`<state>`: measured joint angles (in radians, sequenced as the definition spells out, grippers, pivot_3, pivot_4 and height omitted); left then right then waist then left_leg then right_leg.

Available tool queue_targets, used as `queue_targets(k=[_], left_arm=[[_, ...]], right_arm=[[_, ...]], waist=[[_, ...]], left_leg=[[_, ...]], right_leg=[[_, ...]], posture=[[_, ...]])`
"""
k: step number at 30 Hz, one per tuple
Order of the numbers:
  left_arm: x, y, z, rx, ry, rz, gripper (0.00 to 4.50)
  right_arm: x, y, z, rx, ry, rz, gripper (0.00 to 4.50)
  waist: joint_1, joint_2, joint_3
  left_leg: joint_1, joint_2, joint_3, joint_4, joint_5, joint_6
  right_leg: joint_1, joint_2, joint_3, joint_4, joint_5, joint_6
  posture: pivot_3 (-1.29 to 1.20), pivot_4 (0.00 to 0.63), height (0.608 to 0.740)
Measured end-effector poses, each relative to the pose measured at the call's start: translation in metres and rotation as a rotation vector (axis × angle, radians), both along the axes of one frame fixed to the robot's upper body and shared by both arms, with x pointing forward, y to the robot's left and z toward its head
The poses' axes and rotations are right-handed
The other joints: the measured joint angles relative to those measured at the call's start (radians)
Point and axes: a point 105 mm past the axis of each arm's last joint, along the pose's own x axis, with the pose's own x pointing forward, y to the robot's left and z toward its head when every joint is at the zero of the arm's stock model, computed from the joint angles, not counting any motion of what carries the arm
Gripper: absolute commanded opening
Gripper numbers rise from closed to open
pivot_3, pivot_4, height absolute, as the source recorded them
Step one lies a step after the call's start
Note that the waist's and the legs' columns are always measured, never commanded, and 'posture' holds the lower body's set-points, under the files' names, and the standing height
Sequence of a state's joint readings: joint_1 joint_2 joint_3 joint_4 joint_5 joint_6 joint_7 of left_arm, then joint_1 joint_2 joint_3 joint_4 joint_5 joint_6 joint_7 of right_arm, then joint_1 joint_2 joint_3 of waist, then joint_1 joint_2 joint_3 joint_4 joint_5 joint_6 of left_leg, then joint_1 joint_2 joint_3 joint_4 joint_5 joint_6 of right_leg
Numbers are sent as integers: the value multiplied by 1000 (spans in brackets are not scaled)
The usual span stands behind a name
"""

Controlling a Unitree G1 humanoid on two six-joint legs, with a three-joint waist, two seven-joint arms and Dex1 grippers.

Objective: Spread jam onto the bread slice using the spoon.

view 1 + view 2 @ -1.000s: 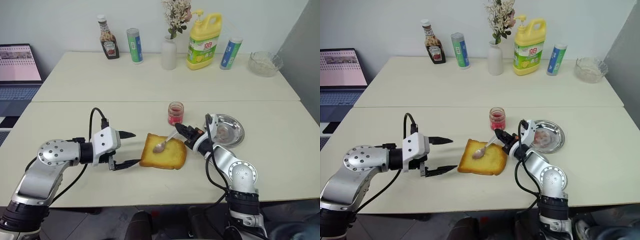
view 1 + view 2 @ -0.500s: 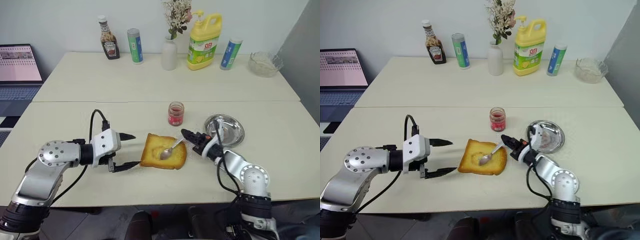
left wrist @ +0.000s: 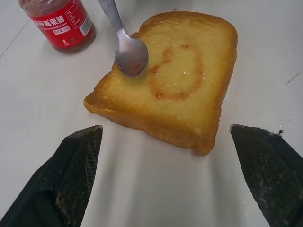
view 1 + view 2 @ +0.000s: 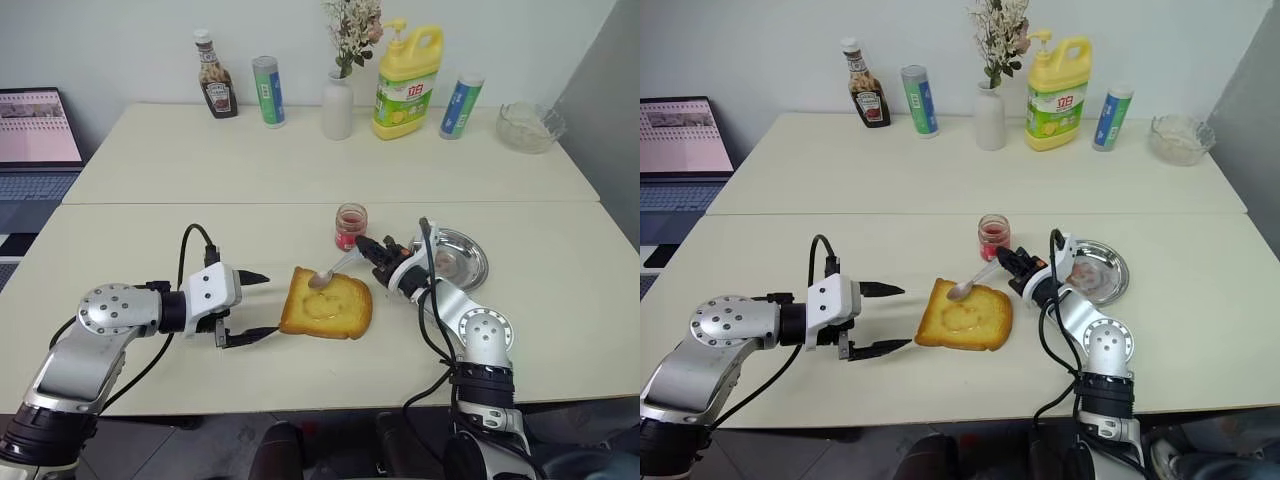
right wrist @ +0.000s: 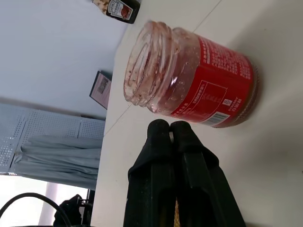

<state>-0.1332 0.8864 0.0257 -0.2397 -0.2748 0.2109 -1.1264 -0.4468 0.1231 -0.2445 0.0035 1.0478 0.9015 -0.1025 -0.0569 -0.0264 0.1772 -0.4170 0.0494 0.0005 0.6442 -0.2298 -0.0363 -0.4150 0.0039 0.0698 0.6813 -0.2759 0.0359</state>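
Observation:
The bread slice lies flat on the near table, with a thin ring of jam smeared on its top. The spoon has its bowl over the slice's far edge, close to the surface. My right gripper is shut on the spoon's handle, just right of the bread. The jam jar stands open and upright behind the bread, close to the right fingertips. My left gripper is open left of the bread, its fingers apart from the slice.
A round steel dish sits right of my right gripper. Along the far table stand a ketchup bottle, a green can, a vase, a yellow detergent bottle, another can and a glass bowl. A laptop is at far left.
My right gripper swept the spoon across the bread toward me and to the right, then back to the slice's far edge. A ring of jam now shows on the bread. My left gripper stayed still.

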Motion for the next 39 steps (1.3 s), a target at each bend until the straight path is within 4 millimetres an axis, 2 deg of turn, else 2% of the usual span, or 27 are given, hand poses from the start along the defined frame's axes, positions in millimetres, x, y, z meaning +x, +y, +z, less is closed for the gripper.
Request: queue_targets(k=[5, 13, 15, 19, 23, 27, 30, 35, 39], left_arm=[[-1, -1, 0, -4, 13, -5, 4500], [-5, -3, 1, -2, 27, -27, 4500], [-5, -3, 1, -2, 32, -27, 4500], [-8, -3, -1, -4, 55, -37, 4500], [-15, 3, -8, 25, 94, -40, 4500], [-20, 8, -11, 51, 103, -48, 4500], [-21, 8, -11, 51, 99, -54, 4500], [-20, 8, -11, 55, 93, -51, 4500], [-20, 8, -11, 57, 88, -48, 4500]], right_arm=[[-2, -10, -7, -48, 3, 8, 21], [-14, -59, -5, -111, -12, 3, 21], [-15, -63, -2, -109, -13, 0, 21], [-16, -50, 5, -53, -10, 12, 21], [-18, -19, 21, -1, -50, 62, 21], [-17, 16, 21, -30, -71, 111, 21], [-17, 31, 24, -47, -101, 134, 21], [-15, 33, 13, -85, -93, 142, 21], [-18, 15, -1, -127, -68, 139, 21]], waist=[[0, 0, 0], [1, 0, 0], [0, 0, 0], [-6, 0, 0], [-9, 0, 0], [-8, 0, 0], [-4, 0, 0], [1, 0, 0], [1, 0, 0]], left_leg=[[0, 0, 0, 0, 0, 0], [1, 0, 0, 0, 0, 0], [1, 0, 0, 0, 0, 0], [1, 1, 0, 0, 0, 0], [0, 2, 0, -1, 0, 0], [0, 2, 0, 0, 0, 0], [0, 2, 0, 0, 0, 0], [0, 1, 0, 0, 0, 0], [0, 1, 0, 0, 0, 0]], right_leg=[[0, 0, 0, 0, 0, 0], [1, 0, 0, 0, 0, 0], [1, 0, 0, 0, 0, 0], [0, 1, 1, 0, 0, 0], [-1, 2, 0, 1, 0, 0], [-1, 2, 1, 0, 0, 0], [-1, 2, 0, 0, 0, 0], [-1, 1, 0, 0, 0, 0], [-1, 1, 0, 0, 0, 0]], posture=[[0, 150, 740], [0, 150, 740], [0, 150, 740], [0, 150, 740], [0, 150, 740], [0, 150, 740], [0, 150, 740], [0, 150, 740], [0, 150, 740]])
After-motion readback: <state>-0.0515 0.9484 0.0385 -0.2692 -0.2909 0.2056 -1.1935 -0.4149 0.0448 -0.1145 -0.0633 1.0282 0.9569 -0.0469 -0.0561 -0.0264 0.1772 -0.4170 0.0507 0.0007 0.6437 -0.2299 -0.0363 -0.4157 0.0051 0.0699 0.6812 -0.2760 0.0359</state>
